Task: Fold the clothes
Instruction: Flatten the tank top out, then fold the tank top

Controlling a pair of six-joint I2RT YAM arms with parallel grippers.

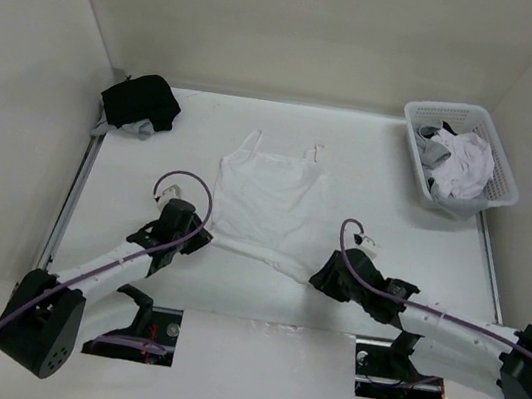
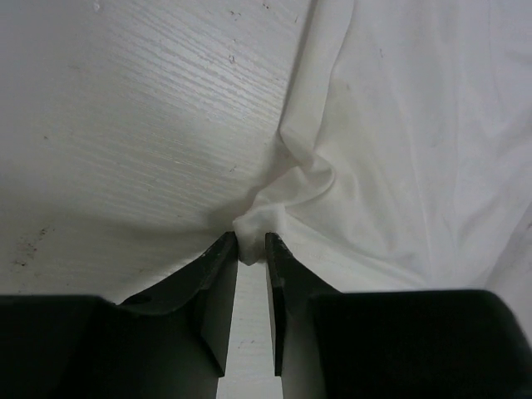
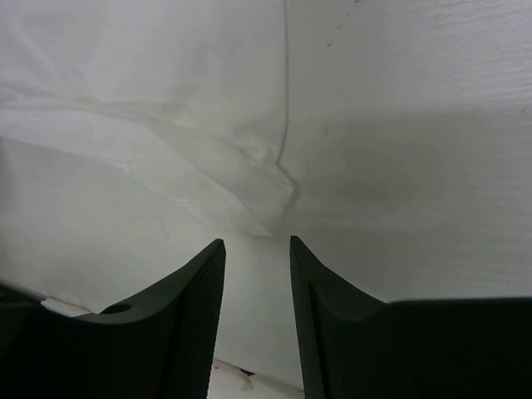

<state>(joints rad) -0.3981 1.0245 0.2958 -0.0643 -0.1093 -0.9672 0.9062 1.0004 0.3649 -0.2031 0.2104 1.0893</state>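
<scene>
Now a hem corner of the tank top [image 1: 269, 195] should be taken deep into the parted right gripper [image 3: 256, 243]; the other is being clamped by the left gripper [image 2: 249, 238].

I see the white tank top [image 1: 268, 198] lying flat, centred, straps far, hem corners bunched; black garment [image 1: 140, 102] heaped far-left.
</scene>
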